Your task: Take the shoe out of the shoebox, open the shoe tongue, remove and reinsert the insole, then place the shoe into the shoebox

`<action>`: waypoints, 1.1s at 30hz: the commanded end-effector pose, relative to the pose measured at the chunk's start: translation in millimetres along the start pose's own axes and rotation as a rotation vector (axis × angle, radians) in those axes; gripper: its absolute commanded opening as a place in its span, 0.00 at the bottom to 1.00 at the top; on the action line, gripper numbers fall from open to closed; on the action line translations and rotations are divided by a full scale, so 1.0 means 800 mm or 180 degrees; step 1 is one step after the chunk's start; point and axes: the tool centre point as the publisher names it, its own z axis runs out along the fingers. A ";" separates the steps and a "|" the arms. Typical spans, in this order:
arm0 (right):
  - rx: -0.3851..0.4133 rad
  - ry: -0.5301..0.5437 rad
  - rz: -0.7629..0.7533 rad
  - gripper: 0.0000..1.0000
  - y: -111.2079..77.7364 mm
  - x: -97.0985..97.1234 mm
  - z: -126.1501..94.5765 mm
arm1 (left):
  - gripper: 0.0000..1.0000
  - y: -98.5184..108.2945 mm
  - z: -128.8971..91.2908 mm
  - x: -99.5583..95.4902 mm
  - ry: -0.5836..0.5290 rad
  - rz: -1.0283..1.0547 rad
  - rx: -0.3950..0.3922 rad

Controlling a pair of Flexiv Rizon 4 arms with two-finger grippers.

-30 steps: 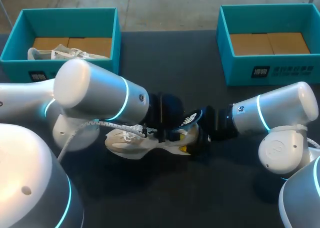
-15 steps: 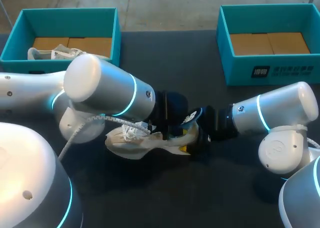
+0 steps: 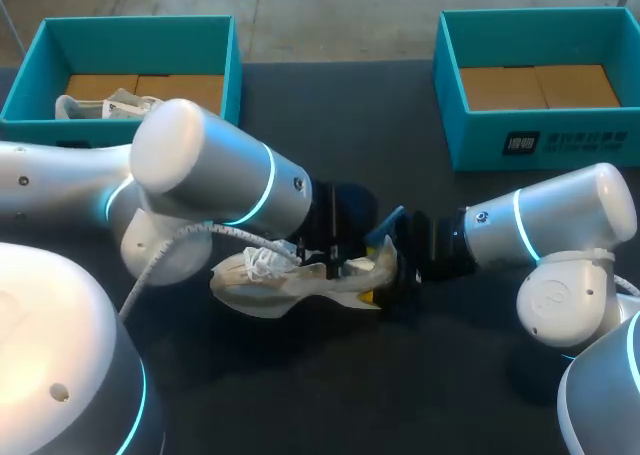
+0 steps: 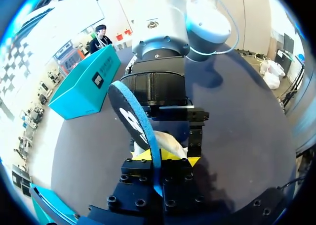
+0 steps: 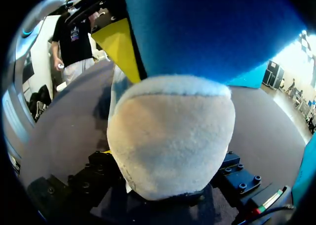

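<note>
head view, shoe [image 3: 262,283]: it lies on the table between my arms, out of both boxes.
head view, insole [image 3: 385,225]: blue, and it stands up out of the shoe's heel end.
head view, left gripper [image 3: 340,260]: it sits right over the shoe's opening.
head view, right gripper [image 3: 398,280]: it is against the shoe's heel, and I cannot tell whether it grips.
head view, left box [image 3: 30,85]: well apart from the shoe; it holds a spare shoe [image 3: 95,105] on cardboard.
head view, right box [image 3: 450,65]: well apart from the shoe; it shows only cardboard inside.
left wrist view, left gripper: my yellow tips are pinched shut on the insole's edge, with the shoe just under them and the right gripper beyond it.
right wrist view, heel: the shoe's pale heel sits directly ahead of my gripper and the insole rises above it.
risk, slip: the insole is held only by its thin edge, so I judge a twist could pull it free.
risk, drag: if the heel is not firmly held, lifting the insole could tip or drag the shoe.
risk, crowding: both grippers meet at the heel, so a careless move could knock them together.
</note>
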 end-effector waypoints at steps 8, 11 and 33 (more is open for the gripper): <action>0.0021 -0.0011 0.0001 0.00 0.000 0.002 0.002 | 0.00 -0.019 -0.049 -0.002 0.0209 0.0027 0.0149; 0.0021 -0.0011 0.0001 0.00 0.000 0.002 0.002 | 0.00 -0.026 -0.060 0.000 0.0230 0.0044 0.0170; 0.0021 -0.0011 0.0001 0.00 0.000 0.002 0.002 | 0.00 -0.118 -0.149 -0.007 0.0373 0.0108 0.0256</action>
